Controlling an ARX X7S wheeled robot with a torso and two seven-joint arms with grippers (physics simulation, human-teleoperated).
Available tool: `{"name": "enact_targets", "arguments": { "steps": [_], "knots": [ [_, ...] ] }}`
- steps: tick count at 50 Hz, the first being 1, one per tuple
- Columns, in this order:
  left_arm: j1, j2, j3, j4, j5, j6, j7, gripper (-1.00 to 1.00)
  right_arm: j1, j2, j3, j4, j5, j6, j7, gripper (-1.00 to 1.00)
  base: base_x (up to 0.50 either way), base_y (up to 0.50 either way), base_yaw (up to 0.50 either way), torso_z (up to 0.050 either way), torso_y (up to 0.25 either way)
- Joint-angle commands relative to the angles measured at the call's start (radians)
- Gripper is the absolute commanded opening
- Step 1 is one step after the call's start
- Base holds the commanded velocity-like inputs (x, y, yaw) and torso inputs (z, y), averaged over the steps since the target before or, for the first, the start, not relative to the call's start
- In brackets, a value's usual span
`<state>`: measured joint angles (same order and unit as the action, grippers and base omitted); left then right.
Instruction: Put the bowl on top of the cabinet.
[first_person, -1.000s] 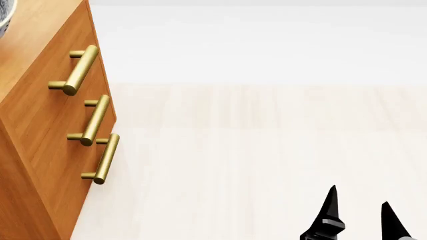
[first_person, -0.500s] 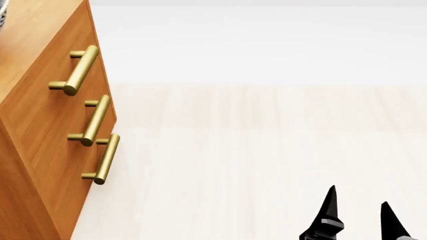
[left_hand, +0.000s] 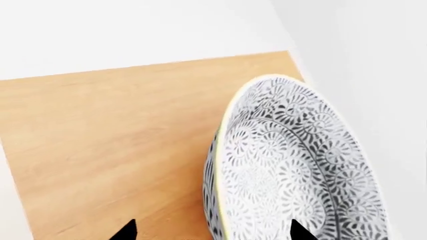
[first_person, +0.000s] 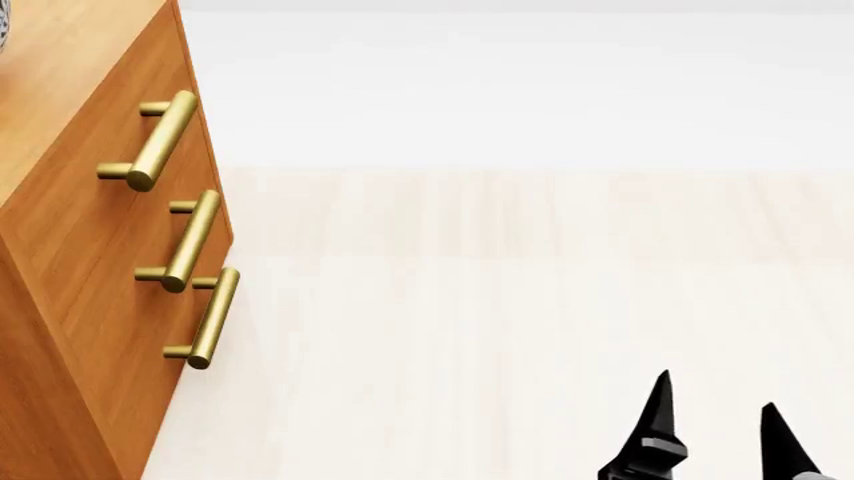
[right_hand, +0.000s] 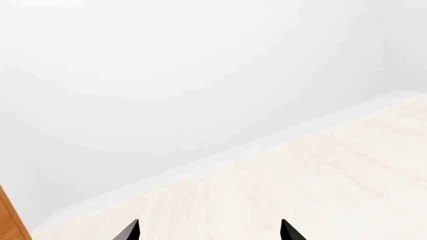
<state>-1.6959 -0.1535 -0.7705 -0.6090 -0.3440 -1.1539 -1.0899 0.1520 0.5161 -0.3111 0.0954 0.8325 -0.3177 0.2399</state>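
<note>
Left gripper (left_hand: 210, 232) has its fingers spread wide, one tip over the bowl's (left_hand: 293, 165) patterned inside and one outside it, so can't tell if it's actually gripping the wall. Bowl sits on the cabinet (left_hand: 113, 145) top near a corner. Right gripper (first_person: 714, 430) hangs spread apart over the pale floor (first_person: 534, 300), holding nothing, past the cabinet's 3 brass handles (first_person: 187, 240).

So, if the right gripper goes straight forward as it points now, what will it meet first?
Probably nothing near: the right gripper points over bare floor toward the white wall. The cabinet lies aside. Depth is unclear.
</note>
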Motion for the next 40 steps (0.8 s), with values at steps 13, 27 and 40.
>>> {"name": "enact_targets", "arguments": {
  "steps": [13,27,40],
  "knots": [
    [-0.111,0.043,0.109,0.028,0.003,-0.073,-0.016,1.0,-0.011,0.0,-0.002,-0.01,-0.009,-0.009,-0.005,1.0,0.0,0.0,0.0,0.0,0.0],
    [-0.204,0.082,0.228,-0.001,0.02,-0.09,-0.014,1.0,-0.02,0.004,0.0,-0.024,-0.008,-0.013,-0.004,1.0,0.0,0.0,0.0,0.0,0.0],
    [-0.238,0.104,0.28,0.022,0.015,-0.117,-0.029,1.0,-0.028,0.007,0.003,-0.035,-0.003,-0.015,-0.006,1.0,0.0,0.0,0.0,0.0,0.0]
  ]
}}
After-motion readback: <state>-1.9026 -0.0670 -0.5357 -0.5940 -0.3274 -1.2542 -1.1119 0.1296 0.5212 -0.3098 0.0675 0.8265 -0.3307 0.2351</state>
